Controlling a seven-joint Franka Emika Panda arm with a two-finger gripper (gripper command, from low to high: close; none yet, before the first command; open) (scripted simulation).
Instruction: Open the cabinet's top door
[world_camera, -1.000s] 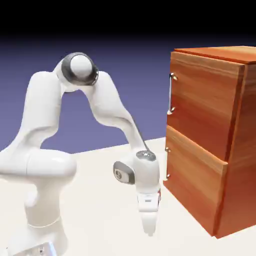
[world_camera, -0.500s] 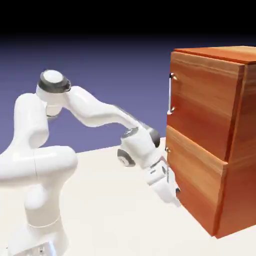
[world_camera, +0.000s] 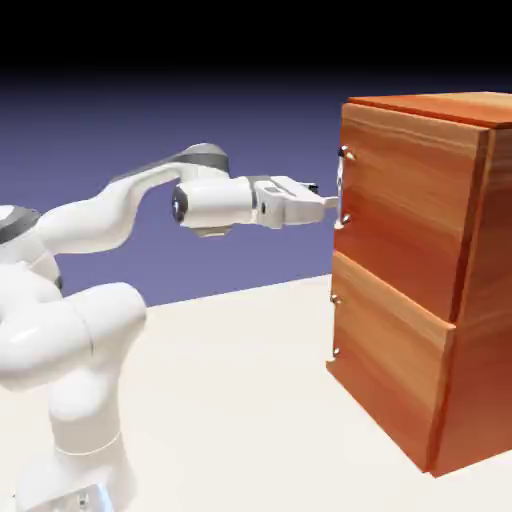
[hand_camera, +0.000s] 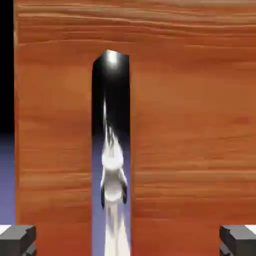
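The cabinet (world_camera: 430, 280) of reddish-brown wood stands at the right of the exterior view. Its top door (world_camera: 400, 215) is flush with the cabinet front, and a thin silver bar handle (world_camera: 342, 188) runs down its left edge. My gripper (world_camera: 333, 203) is level and points at that handle, its tips right at the bar. In the hand view the handle (hand_camera: 111, 150) rises as a mirror-like strip in front of the top door (hand_camera: 190, 140), left of the middle. Both grey fingertips (hand_camera: 17, 239) stand far apart at the bottom corners, so the gripper is open and holds nothing.
Below the top door sits a shorter lower panel (world_camera: 385, 365) with its own small handle (world_camera: 334, 325). The pale table (world_camera: 240, 400) stretches out in front of the cabinet. The arm's base (world_camera: 80, 420) stands at the lower left.
The arm swung up from low near the table beside the lower panel. The hand turned from pointing down to level, and its tips came up to the top door's handle. The jaws stayed open.
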